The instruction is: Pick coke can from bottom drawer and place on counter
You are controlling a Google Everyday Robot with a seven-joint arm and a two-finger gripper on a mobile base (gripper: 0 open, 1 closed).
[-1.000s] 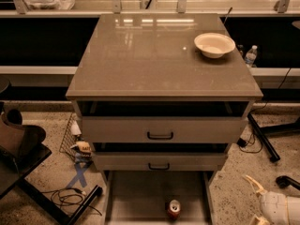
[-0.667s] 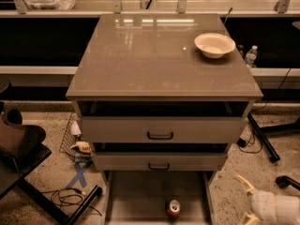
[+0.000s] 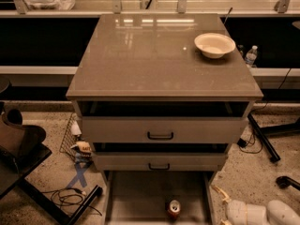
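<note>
The coke can (image 3: pixel 174 209) stands upright on the floor of the open bottom drawer (image 3: pixel 138 196), near its front middle. My gripper (image 3: pixel 220 207) is at the lower right, just outside the drawer's right wall. It is level with the can, to its right and apart from it. Its tan fingers (image 3: pixel 218 191) are spread open and hold nothing. The glossy grey-brown counter (image 3: pixel 154 60) tops the cabinet above.
A white bowl (image 3: pixel 214 44) sits on the counter's back right. Two upper drawers with black handles (image 3: pixel 160 136) are slightly ajar. A water bottle (image 3: pixel 251 55) stands behind on the right. A dark chair (image 3: pixel 18 149) and cables (image 3: pixel 70 198) lie at left, and a stand leg (image 3: pixel 263 137) lies at right.
My gripper has moved left, closer to the drawer's right wall. The can, the drawers and the bowl have not moved.
</note>
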